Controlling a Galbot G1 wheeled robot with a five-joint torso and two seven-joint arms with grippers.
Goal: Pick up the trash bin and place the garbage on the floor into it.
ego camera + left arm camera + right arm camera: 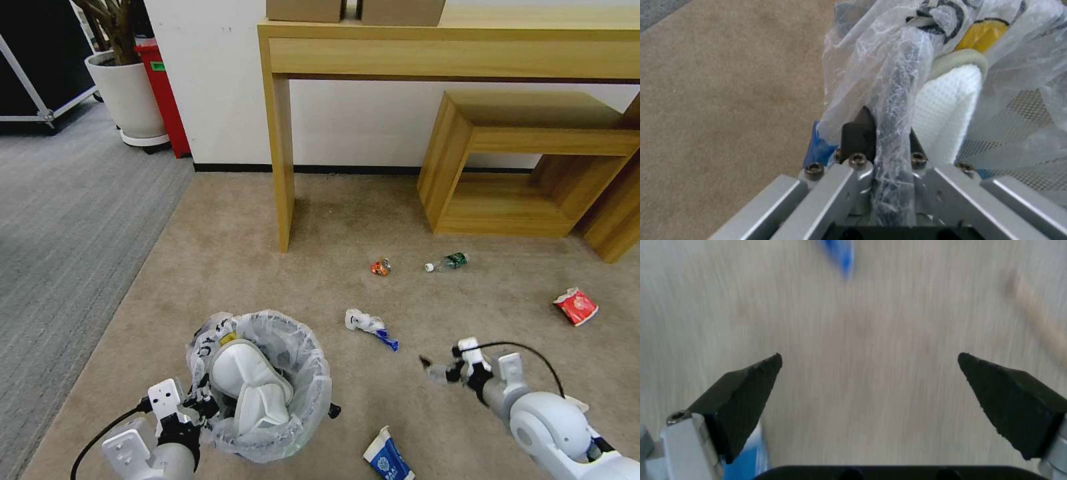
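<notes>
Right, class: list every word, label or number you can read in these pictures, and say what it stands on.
Nothing can be read for certain.
Black print on the bag of the trash bin: crumpled, unreadable.
White logo and letters on the blue-and-white packet: too blurred.
Green label on the bottle: too small.
Green sticker on the red container: too small.

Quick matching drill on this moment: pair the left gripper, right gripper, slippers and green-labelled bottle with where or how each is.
Column one:
1. left gripper
2. right gripper
3. white slippers
4. green-labelled bottle

Column two:
A. lying on the floor near the low wooden shelf
B. inside the trash bin
C. fingers open above bare carpet
D. shut on the bin's bag-covered rim

Pairs: 1-D, 2-C, 3-B, 4-A
</notes>
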